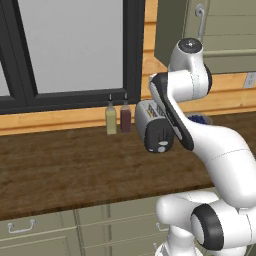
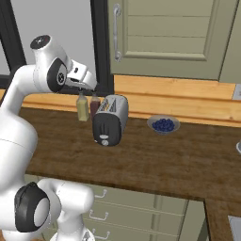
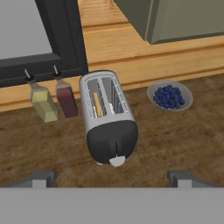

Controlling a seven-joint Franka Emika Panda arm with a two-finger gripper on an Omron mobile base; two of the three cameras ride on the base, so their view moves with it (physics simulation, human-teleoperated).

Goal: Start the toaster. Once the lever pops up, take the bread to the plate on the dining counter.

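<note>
Hand view looks down into the silver two-slot toaster with black end panel [image 3: 107,120]: pale bread slice [image 3: 97,104] sits in one slot. Toaster on the wood wall counter [image 3: 175,135], beside two small bottles [image 3: 54,98]. Gripper [image 3: 112,177] spread wide, hovering above, holding nothing. Left base view: arm partly covers toaster.

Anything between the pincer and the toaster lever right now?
Nothing visible. The open pincer hangs above the toaster, with a clear line down to the lever on its black end. The two bottles stand to one side and the blueberry bowl to the other.
</note>
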